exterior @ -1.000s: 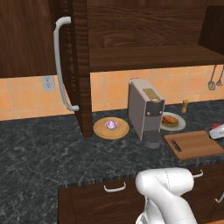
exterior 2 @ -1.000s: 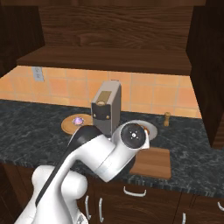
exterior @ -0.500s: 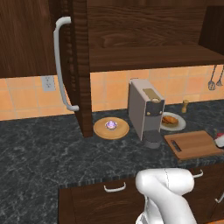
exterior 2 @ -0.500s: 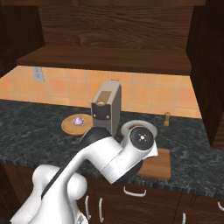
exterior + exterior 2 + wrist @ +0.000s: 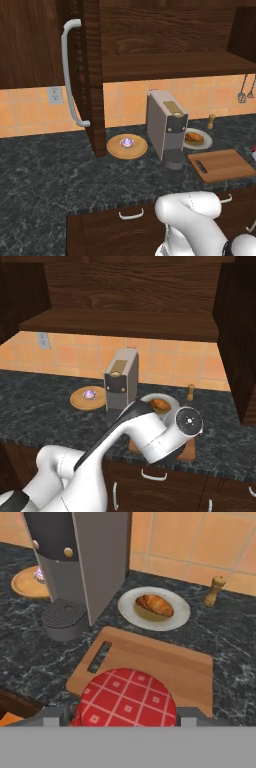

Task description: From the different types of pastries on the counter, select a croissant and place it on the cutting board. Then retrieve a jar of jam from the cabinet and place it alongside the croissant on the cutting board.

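Jam jar (image 5: 125, 698) above cutting board (image 5: 165, 662) on counter (image 5: 30, 647)

No readable text, label, brand or number shows on any surface; the jar lid (image 5: 125, 698) bears only a checked pattern.

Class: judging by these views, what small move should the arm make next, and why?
Probably lower the jar of jam onto the bare cutting board, then release. The jar sits at the gripper, above the board, while the croissant lies on its white plate.
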Available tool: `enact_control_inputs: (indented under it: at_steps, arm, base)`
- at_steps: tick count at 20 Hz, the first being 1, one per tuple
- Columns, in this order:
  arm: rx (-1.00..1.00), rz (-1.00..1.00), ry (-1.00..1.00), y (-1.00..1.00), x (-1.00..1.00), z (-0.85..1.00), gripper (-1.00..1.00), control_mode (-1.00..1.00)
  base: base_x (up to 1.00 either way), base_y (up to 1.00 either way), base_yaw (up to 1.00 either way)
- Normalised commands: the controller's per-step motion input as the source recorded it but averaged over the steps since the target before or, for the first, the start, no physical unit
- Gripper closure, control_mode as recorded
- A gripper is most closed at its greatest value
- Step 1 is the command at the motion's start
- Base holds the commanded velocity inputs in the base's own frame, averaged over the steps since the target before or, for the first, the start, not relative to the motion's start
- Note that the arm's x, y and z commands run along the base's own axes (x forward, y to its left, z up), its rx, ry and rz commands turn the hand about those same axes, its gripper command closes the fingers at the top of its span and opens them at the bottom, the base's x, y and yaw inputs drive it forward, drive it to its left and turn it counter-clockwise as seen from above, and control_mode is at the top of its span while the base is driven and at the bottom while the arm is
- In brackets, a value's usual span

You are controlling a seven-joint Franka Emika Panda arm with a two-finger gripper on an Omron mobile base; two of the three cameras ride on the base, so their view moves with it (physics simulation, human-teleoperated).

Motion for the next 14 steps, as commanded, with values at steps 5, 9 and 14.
enact_control_inputs:
  at_steps: [5,9,14]
  arm:
    - [-0.12,-0.05,0.00,0.29,0.08,-0.46,1.00,-1.00]
    - [0.00,0.00,-0.02,-0.13,0.27,0.00,1.00,-1.00]
    - [0.00,0.00,-0.03,-0.13,0.19,0.00,1.00,-1.00]
  base:
    - [0.00,0.00,0.00]
    - [0.00,0.00,0.00]
    - [0.00,0.00,0.00]
